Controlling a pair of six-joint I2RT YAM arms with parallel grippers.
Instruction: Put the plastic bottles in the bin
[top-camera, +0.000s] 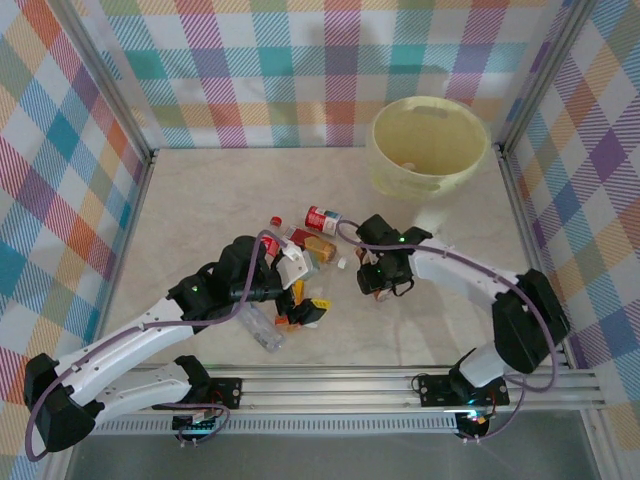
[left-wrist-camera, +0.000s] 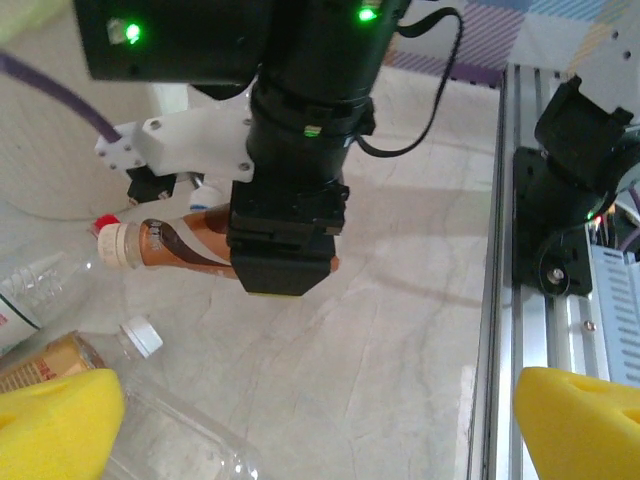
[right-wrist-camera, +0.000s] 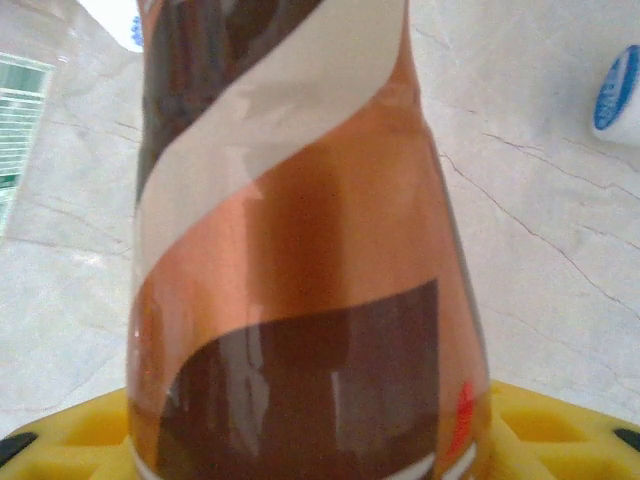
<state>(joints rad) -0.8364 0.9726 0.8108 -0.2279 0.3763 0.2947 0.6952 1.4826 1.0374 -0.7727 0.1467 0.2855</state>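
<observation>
A brown-labelled plastic bottle (right-wrist-camera: 300, 250) lies on its side by the table surface, cap (left-wrist-camera: 115, 243) pointing away from the arm. My right gripper (top-camera: 380, 278) reaches down over it and is shut on its body, yellow pads (right-wrist-camera: 560, 425) showing under the label. Other plastic bottles lie in a heap (top-camera: 300, 245), one with a red label (top-camera: 322, 220) and a clear one (top-camera: 262, 325). My left gripper (left-wrist-camera: 320, 440) is open above the heap, its yellow pads (left-wrist-camera: 55, 420) spread wide with nothing between them. The pale yellow bin (top-camera: 430, 145) stands at the far right.
An aluminium rail (top-camera: 400, 385) runs along the near edge, close to my left gripper's right pad. Checked walls close off the back and sides. A clear bottle (left-wrist-camera: 150, 430) lies just under my left pad. A blue-and-white cap (right-wrist-camera: 615, 95) sits beyond the held bottle.
</observation>
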